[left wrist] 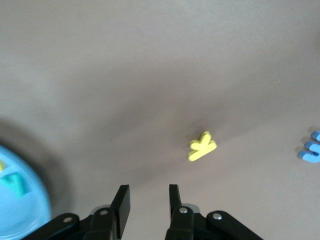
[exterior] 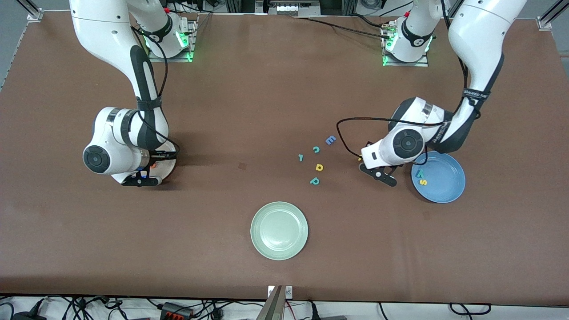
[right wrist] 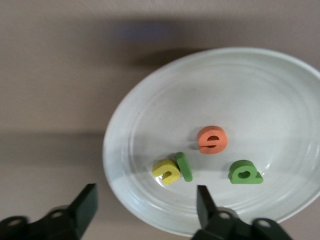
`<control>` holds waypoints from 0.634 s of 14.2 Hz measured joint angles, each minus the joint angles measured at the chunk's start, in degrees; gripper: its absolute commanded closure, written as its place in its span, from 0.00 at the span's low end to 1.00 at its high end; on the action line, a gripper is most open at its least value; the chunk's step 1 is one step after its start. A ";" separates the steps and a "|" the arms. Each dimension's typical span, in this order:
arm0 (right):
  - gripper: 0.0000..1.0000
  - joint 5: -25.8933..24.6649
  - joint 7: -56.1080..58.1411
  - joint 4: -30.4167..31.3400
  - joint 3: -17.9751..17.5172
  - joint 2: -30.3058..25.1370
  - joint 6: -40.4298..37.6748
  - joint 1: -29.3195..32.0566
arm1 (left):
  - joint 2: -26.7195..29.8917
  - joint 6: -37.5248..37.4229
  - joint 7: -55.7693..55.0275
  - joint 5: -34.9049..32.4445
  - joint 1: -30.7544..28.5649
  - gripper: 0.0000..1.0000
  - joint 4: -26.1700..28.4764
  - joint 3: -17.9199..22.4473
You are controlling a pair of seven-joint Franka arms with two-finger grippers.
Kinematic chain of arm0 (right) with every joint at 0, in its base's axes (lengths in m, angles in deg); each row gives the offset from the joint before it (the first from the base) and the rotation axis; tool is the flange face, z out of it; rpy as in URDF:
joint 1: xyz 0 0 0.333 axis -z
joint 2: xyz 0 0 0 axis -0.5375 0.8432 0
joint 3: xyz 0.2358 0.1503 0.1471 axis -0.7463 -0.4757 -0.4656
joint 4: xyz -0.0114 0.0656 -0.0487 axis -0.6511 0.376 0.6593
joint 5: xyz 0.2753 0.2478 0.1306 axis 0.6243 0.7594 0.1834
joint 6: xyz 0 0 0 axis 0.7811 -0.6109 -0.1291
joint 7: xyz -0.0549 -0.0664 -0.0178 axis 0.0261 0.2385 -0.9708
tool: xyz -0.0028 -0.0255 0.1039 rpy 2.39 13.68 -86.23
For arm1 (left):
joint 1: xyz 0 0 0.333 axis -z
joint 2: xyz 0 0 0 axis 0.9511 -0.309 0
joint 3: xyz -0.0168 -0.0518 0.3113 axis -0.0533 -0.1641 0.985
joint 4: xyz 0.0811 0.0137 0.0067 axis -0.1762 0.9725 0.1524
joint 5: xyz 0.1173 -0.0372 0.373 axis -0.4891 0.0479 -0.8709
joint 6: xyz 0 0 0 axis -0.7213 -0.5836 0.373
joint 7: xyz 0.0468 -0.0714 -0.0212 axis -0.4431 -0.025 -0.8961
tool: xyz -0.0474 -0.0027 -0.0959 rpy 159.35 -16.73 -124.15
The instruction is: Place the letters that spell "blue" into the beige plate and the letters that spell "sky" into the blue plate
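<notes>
Now my right gripper [right wrist: 145, 210] hangs spread wide over the beige plate [right wrist: 150, 125], four letters inside. My left gripper [left wrist: 148, 205], empty and narrowly parted, hovers near yellow k [left wrist: 202, 146]; blue plate [exterior: 449, 186] holds two.

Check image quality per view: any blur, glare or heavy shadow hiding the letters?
Front view: sharp, evenly lit; soft arm shadows, the beige plate mostly hidden under the right arm. Left wrist view: soft focus, yellow k readable, blue plate blurred at the frame edge, dark shadow band across the table. Right wrist view: mild blur, faint sheen on the plate rim; orange e and green a clear.
</notes>
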 measured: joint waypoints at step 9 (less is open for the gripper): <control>0.00 -0.02 -0.13 -12.47 2.68 -2.44 -9.86 2.19 | -2.46 -0.16 -4.82 0.28 1.49 0.00 -0.30 -0.44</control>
